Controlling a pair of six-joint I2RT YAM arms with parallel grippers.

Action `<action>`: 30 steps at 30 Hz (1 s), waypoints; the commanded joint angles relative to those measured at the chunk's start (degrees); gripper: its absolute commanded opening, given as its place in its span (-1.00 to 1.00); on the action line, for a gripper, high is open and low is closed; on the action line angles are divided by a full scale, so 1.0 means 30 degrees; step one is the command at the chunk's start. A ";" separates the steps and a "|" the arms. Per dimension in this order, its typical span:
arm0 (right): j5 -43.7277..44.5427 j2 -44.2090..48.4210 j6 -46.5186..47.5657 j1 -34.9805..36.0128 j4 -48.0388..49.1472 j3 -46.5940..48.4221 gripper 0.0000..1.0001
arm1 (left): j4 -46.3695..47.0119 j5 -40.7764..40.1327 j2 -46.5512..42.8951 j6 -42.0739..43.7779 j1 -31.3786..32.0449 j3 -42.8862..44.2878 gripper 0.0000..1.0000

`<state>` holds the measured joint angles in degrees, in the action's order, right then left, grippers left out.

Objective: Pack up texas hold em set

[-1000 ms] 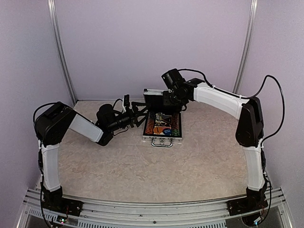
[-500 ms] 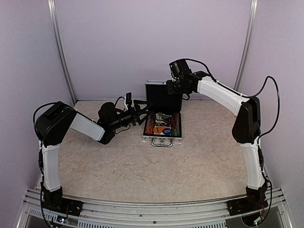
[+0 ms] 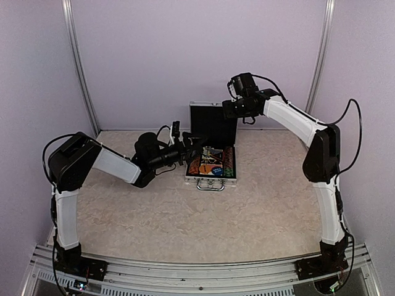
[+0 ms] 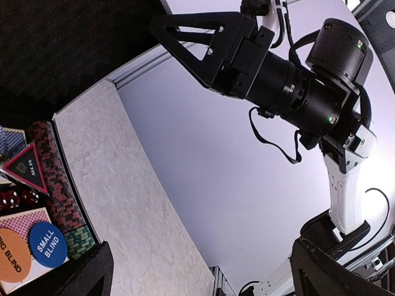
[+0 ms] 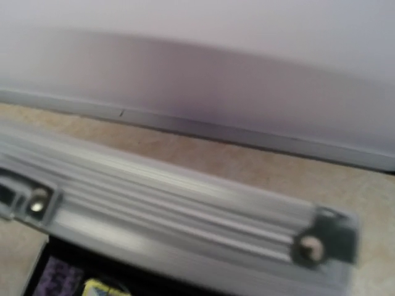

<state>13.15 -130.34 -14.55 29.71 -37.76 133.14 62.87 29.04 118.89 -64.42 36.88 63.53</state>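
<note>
A: Texas hold em set [image 3: 211,161] sits at the back centre of the worktop [image 3: 185,216]. The silver briefcase is open and its lid [image 3: 213,123] stands upright on the far side. Why upright?

B: Right pincer [image 3: 228,111] is up at the lid's top right corner, there, I judge, from raising it open. Its wrist view is smeared and shows only the aluminium rim [image 5: 173,216], no fingers. It stands part open, but I cannot tell whether it grips the lid at all.

A: Left pincer [image 3: 189,150]?

B: High above the case's left edge, pointing across it. Its fingers [image 4: 86,277] are spread fully wide with nothing between them. Probable reason: ready to reach into the opened case.

A: Contents?

B: Seated inside are the red chips [image 4: 58,185], dark triangular marker [image 4: 28,169], blue "small blind" disc [image 4: 48,244] and orange disc [image 4: 11,262]. Since the pieces lie in the tray, the next step is judged to be reaching for them. Risk: the lid meeting the left pincer.
</note>
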 commanded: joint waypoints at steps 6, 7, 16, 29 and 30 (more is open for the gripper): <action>-0.2094 0.2974 -0.0502 0.0143 0.0991 -0.4353 0.18 | -0.1246 -0.0997 -0.0704 0.0966 0.1174 -0.1748 0.98; -0.2163 0.3280 -0.0548 0.0265 0.1047 -0.4814 0.18 | -0.1168 -0.1046 -0.0719 0.0981 0.1181 -0.1913 0.98; -0.1900 0.4816 -0.0882 0.1389 0.0823 -0.7416 0.19 | -0.2476 -0.1310 -0.0440 0.1605 0.0852 -0.0783 0.98; -0.2395 0.8357 -0.2112 0.4302 0.1727 -1.3863 0.12 | -0.2407 -0.1359 -0.1214 0.1171 0.0485 -0.1652 0.98; -0.2577 0.8574 -0.2463 0.4586 0.1846 -1.4444 0.12 | -0.2133 -0.1436 -0.1408 0.1076 0.0568 -0.2106 0.98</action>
<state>7.25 -108.49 -18.70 40.25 -33.39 94.48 54.89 25.30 118.08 -61.21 37.67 60.95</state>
